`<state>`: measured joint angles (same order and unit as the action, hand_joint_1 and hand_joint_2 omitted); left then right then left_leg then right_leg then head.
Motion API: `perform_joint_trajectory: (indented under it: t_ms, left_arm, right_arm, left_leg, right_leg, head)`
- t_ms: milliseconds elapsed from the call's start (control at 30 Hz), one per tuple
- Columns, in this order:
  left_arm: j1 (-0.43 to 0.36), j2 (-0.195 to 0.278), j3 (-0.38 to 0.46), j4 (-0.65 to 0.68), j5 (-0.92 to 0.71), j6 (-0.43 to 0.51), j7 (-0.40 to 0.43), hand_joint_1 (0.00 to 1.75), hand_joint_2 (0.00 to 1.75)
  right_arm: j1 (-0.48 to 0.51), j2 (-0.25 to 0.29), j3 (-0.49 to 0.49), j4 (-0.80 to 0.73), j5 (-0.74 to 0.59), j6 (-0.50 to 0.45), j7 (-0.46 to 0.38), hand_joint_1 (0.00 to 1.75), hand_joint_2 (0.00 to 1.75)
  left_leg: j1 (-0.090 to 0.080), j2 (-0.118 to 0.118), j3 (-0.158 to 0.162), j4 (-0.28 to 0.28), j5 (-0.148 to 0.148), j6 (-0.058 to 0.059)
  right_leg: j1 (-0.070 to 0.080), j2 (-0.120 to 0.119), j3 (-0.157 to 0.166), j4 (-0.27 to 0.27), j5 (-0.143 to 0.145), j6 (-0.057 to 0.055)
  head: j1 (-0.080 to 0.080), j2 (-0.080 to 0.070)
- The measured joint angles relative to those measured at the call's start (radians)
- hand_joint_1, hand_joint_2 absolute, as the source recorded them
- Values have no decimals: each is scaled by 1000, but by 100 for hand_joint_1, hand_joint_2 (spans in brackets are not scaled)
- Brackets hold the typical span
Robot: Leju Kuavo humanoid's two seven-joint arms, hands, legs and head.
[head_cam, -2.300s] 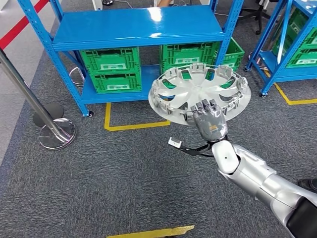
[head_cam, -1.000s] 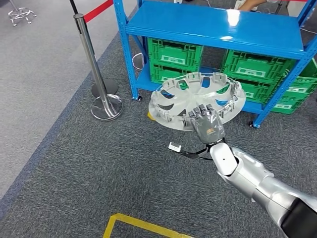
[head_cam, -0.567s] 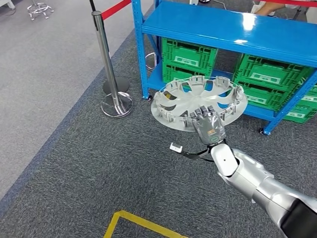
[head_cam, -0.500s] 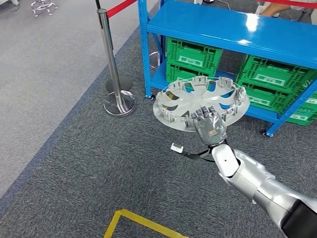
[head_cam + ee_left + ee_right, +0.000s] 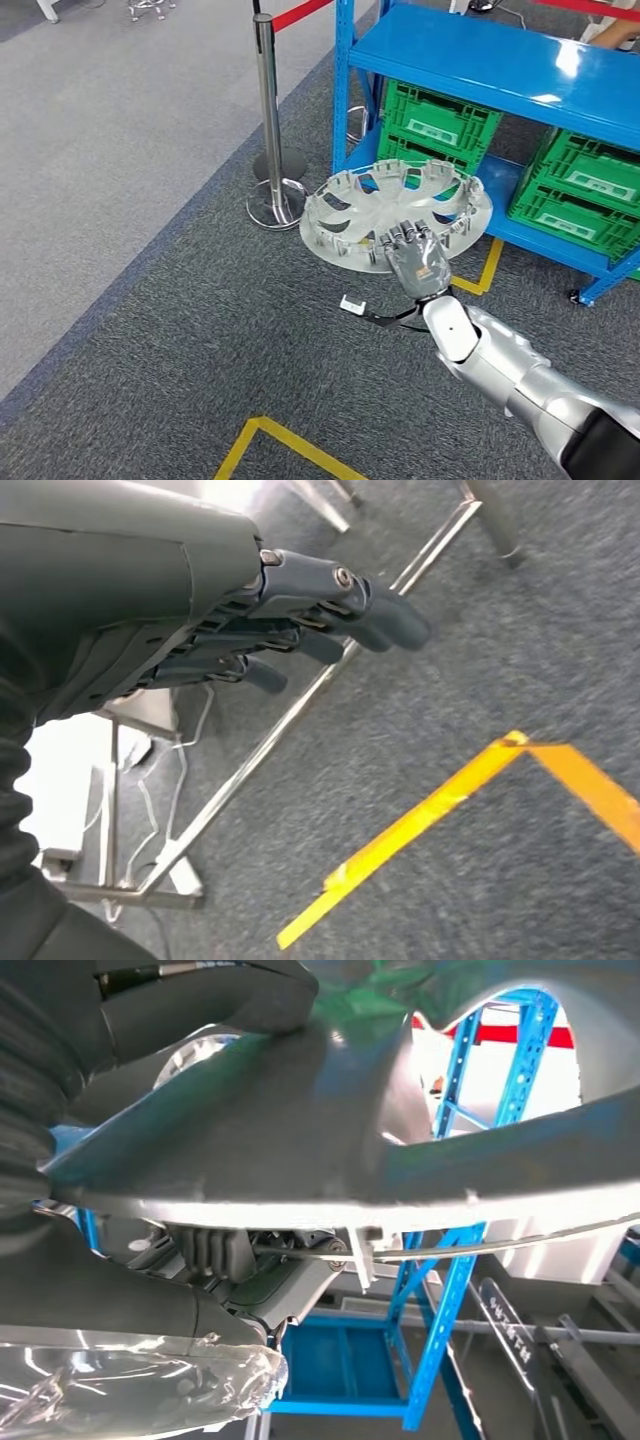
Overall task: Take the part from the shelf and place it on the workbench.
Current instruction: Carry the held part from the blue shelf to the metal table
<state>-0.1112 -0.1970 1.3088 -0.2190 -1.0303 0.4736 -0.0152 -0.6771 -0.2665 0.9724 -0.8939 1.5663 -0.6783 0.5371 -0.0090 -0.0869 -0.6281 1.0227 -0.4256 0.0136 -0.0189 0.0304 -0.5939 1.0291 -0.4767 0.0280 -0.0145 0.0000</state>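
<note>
The part is a silver wheel cover (image 5: 392,215), round with clips along its rim, held roughly level above the grey carpet. My right hand (image 5: 417,262) grips its near edge, fingers over the rim. In the right wrist view the wheel cover (image 5: 317,1130) spans the picture close up, with my right hand (image 5: 151,1280) clamped on its rim from both sides. My left hand (image 5: 302,620) hangs over the carpet with its fingers loosely extended and nothing in them.
A blue shelf (image 5: 498,70) with green crates (image 5: 438,120) stands behind the cover. A chrome barrier post (image 5: 272,130) with red tape stands to its left. Yellow floor tape (image 5: 279,440) marks the carpet near me, and a lighter grey floor (image 5: 98,150) lies left.
The whole scene has slid to the right, so the camera has turned left. The wheel cover stays in my right hand in the same pose.
</note>
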Motion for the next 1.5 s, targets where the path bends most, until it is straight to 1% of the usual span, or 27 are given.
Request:
perform_joint_trajectory:
  t_ms: [67, 100, 167, 233, 267, 300, 333, 400, 433, 500, 567, 633, 700, 733, 767, 800, 867, 900, 933, 1033, 1100, 1200, 1267, 1300, 1400, 1433, 1500]
  left_arm:
    - [2, 1, 2, 0, 3, 1, 1, 0, 175]
    - [1, 1, 4, 0, 4, 2, 1, 0, 175]
    - [0, 1, 5, 0, 4, 2, 0, 0, 175]
    - [0, 2, 6, 0, 4, 2, 1, 0, 175]
    - [1, 2, 7, 0, 4, 2, 1, 0, 175]
    - [1, 2, 8, 0, 4, 2, 1, 0, 175]
    - [1, 2, 9, 0, 4, 2, 1, 0, 175]
    - [-1, 2, 11, 0, 4, 2, 0, 0, 175]
    - [-2, 2, 12, 0, 4, 2, 0, 0, 175]
    - [-3, 3, 14, 0, 4, 2, 1, 0, 175]
    - [0, 4, 16, 0, 4, 2, 1, 0, 175]
    - [-2, 5, 16, 0, 4, 3, 1, 0, 175]
    - [-5, 5, 16, 0, 4, 3, 2, 0, 175]
    - [-5, 5, 16, 0, 5, 3, 2, 0, 175]
    - [-5, 5, 16, 0, 5, 3, 3, 0, 175]
    - [-4, 5, 17, 0, 5, 3, 4, 0, 175]
    - [-3, 4, 17, 0, 5, 3, 5, 0, 175]
    - [-4, 4, 17, 0, 5, 4, 7, 0, 175]
    - [-3, 4, 18, 0, 6, 4, 10, 0, 175]
    - [1, 6, 19, 0, 7, 6, 20, 0, 175]
    - [2, 7, 21, 0, 7, 7, 22, 0, 175]
    - [0, 7, 22, 0, 7, 4, 20, 0, 175]
    - [1, 7, 22, 0, 7, 2, 18, 0, 175]
    - [2, 7, 22, 0, 7, 2, 17, 0, 175]
    - [1, 7, 22, 0, 9, 1, 18, 0, 175]
    - [0, 7, 22, 0, 10, 1, 19, 0, 175]
    - [-1, 7, 23, 0, 13, -1, 21, 0, 175]
  right_arm:
    - [1, 8, 1, 1, 0, 0, 1, 175, 175]
    - [0, 10, 1, 2, -1, 0, 2, 175, 175]
    - [0, 11, 1, 3, -1, 0, 2, 175, 175]
    - [1, 12, 2, 5, -1, 0, 2, 175, 175]
    - [1, 13, 2, 6, -1, 0, 2, 175, 175]
    - [1, 14, 3, 7, -1, 0, 2, 175, 175]
    - [1, 14, 2, 7, -1, 0, 2, 175, 175]
    - [1, 16, 2, 7, -1, 0, 2, 175, 175]
    - [0, 16, 2, 8, -1, 0, 2, 175, 175]
    - [0, 18, 2, 8, -1, 0, 2, 175, 175]
    - [0, 20, 2, 8, -1, 0, 2, 175, 175]
    - [0, 21, 2, 9, -1, 0, 1, 175, 175]
    - [1, 21, 2, 13, -1, 0, -1, 175, 175]
    - [2, 21, 2, 15, 0, 0, -3, 175, 175]
    - [3, 21, 2, 18, 0, 0, -5, 175, 175]
    - [3, 22, 2, 21, -1, 0, -7, 175, 175]
    - [-1, 25, 1, 26, -1, 0, -7, 175, 175]
    - [-4, 27, 1, 28, -1, 0, -6, 175, 175]
    - [-7, 31, 2, 31, 0, 0, -5, 175, 175]
    - [-12, 46, 5, 37, 0, 0, -2, 175, 175]
    - [-16, 54, 5, 41, 0, 0, 1, 175, 175]
    - [-23, 58, 7, 49, -1, 0, 9, 175, 175]
    - [-26, 63, 12, 53, -1, 0, 14, 175, 175]
    - [-26, 65, 15, 55, -1, 0, 16, 175, 175]
    - [-33, 73, 23, 59, -1, 0, 25, 175, 175]
    - [-36, 76, 26, 60, -1, 0, 27, 175, 175]
    - [-43, 80, 30, 64, -1, 0, 31, 175, 175]
  left_leg:
    - [0, 21, -11, 23, -19, -10]
    - [1, 39, -29, 62, -42, -16]
    - [6, 68, -91, 191, -104, -26]
    - [12, 74, -137, 282, -128, -31]
    - [13, 75, -135, 275, -111, -32]
    - [14, 79, -113, 229, -79, -32]
    - [14, 89, -77, 158, -40, -29]
    - [5, 118, -16, 40, -1, -21]
    - [0, 128, -3, 11, 2, -16]
    - [-5, 123, -1, -2, -2, -4]
    - [-3, 109, 3, -9, 1, 9]
    - [1, 97, 7, -15, 3, 21]
    - [0, 82, 7, -15, 2, 28]
    - [-1, 72, 8, -14, 2, 29]
    - [-1, 63, 8, -13, 1, 29]
    - [-1, 53, 10, -12, 0, 28]
    - [-1, 36, 10, -6, -4, 22]
    - [-2, 29, 8, -2, -6, 18]
    - [-2, 25, 4, 2, -6, 13]
    - [1, 18, -5, 7, -7, -2]
    - [2, 37, -19, 39, -31, -13]
    - [8, 69, -102, 214, -115, -28]
    - [13, 73, -142, 291, -128, -31]
    - [14, 74, -135, 273, -106, -32]
    - [11, 97, -43, 84, -11, -25]
    - [8, 105, -20, 38, 0, -20]
    - [1, 107, -7, 9, -4, -10]
  right_leg:
    - [-3, -12, 4, -6, 3, -10]
    - [-4, -20, 6, -9, 4, -16]
    - [-2, -35, 7, -9, 3, -22]
    - [-1, -50, 8, -9, 1, -24]
    - [0, -56, 10, -9, -1, -23]
    - [0, -63, 12, -9, -2, -22]
    - [0, -69, 16, -9, -5, -20]
    - [4, -82, 20, -8, -10, -13]
    - [6, -88, 21, -9, -12, -8]
    - [7, -102, 23, -12, -14, 1]
    - [2, -90, 17, 2, -29, 10]
    - [-1, -55, -26, 87, -77, 14]
    - [-1, -37, -96, 223, -130, 16]
    - [-1, -34, -122, 267, -138, 17]
    - [-1, -33, -132, 275, -126, 17]
    - [-1, -32, -122, 241, -94, 16]
    - [-3, -19, -65, 110, -19, 14]
    - [-3, -10, -38, 52, 0, 12]
    - [-3, -2, -21, 19, 7, 10]
    - [0, -5, -11, 3, 4, 1]
    - [-2, -16, -6, -2, 5, -11]
    - [-1, -33, -2, -4, 3, -21]
    - [0, -44, 2, -4, 0, -23]
    - [0, -49, 4, -4, -1, -22]
    - [2, -61, 13, -3, -9, -16]
    - [4, -65, 14, -3, -11, -12]
    - [8, -75, 15, -5, -13, -2]
  head:
    - [-4, 0]
    - [-7, 0]
    - [-11, 0]
    - [-11, 0]
    - [-11, 0]
    - [-11, 0]
    - [-11, 0]
    - [-11, 0]
    - [-10, 0]
    - [-8, 0]
    - [-7, 0]
    - [-4, 0]
    - [-1, 0]
    - [-1, 0]
    - [0, 0]
    - [0, 0]
    - [0, 0]
    - [-1, 0]
    - [-2, 0]
    - [-3, 0]
    - [-5, 0]
    - [-9, 0]
    - [-9, 0]
    - [-9, 0]
    - [-9, 0]
    - [-8, 0]
    - [-7, 0]
